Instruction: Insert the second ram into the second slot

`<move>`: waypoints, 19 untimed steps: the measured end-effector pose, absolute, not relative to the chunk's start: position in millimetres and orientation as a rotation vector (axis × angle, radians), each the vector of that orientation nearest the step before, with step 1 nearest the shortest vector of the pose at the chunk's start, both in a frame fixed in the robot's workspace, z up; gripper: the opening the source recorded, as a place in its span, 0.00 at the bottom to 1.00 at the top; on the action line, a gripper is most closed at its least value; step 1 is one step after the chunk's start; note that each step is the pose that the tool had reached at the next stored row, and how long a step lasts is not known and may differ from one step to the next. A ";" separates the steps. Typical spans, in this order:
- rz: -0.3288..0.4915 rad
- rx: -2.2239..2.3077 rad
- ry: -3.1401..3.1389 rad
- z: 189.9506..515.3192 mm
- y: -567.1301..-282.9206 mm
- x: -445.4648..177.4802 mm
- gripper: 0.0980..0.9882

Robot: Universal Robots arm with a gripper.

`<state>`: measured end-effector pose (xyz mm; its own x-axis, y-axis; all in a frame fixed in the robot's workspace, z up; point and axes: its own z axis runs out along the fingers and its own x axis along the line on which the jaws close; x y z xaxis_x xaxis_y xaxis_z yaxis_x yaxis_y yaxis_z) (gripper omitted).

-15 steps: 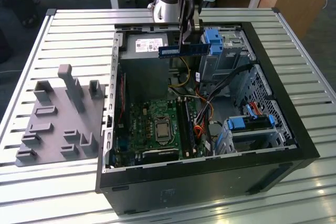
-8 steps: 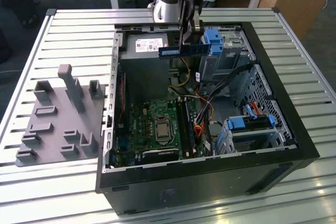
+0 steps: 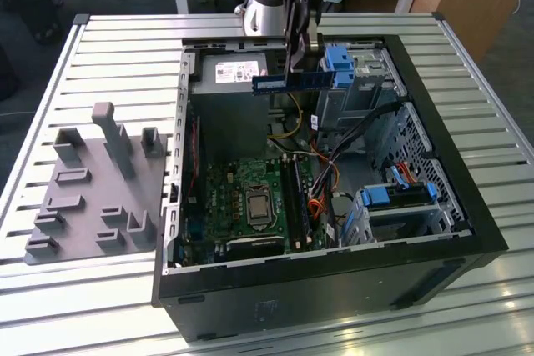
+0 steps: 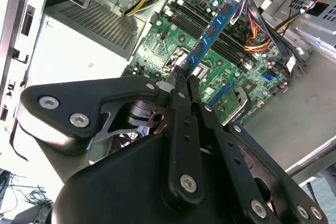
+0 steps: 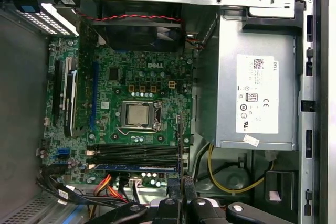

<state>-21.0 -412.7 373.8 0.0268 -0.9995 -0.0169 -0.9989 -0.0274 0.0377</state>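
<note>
Spanning the scene is a slatted metal table [image 3: 117, 47]. On it lies an open computer case [image 3: 467, 206], and at the exterior view's left stands a grey holder block [image 3: 92, 181]. Inside the case are a silver power supply [image 3: 234, 72] and a green motherboard [image 3: 250, 206]. Long black memory slots [image 5: 139, 156] run side by side beside the processor socket. A blue strip lies along one of them, most likely a stick already seated. The arm's pincer [image 3: 302, 60] hangs above the case, over the power supply end. Its jaws are clamped near the middle of the second ram [image 3: 292, 81], a thin blue stick held level and lengthwise. In the second wrist view the stick reaches out from the fingertips, well clear of the board below. Judging by this, the stick is picked up and carried over the case. Lining it up with the second slot and pressing it home are not yet done.
</note>
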 end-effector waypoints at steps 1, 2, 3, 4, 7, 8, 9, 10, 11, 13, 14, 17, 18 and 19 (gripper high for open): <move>-0.060 2.240 -2.180 373.8 -412.9 -21.0 0.04; -0.060 2.240 -2.180 373.8 -413.1 -21.0 0.04; -0.060 2.240 -2.180 373.8 -413.4 -21.0 0.04; -0.060 2.240 -2.180 373.8 -413.6 -21.0 0.04; -0.060 2.240 -2.180 373.8 -414.2 -21.0 0.04; -0.060 2.240 -2.180 373.8 -414.4 -21.0 0.04; -0.060 2.240 -2.180 373.8 -414.6 -21.0 0.04; -0.060 2.240 -2.180 373.8 -414.7 -21.0 0.04; -0.060 2.240 -2.180 373.8 -414.9 -21.0 0.04; -0.060 2.240 -2.180 373.8 -415.3 -21.0 0.04; -0.060 2.240 -2.180 373.8 -415.5 -21.0 0.04; -0.060 2.240 -2.180 373.8 -416.6 -21.0 0.04; -0.060 2.240 -2.180 373.8 -416.9 -21.0 0.04; -0.060 2.240 -2.180 373.8 -417.3 -21.0 0.04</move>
<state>-21.0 -417.3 373.8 0.0268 -0.9995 -0.0168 -0.9989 -0.0274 0.0377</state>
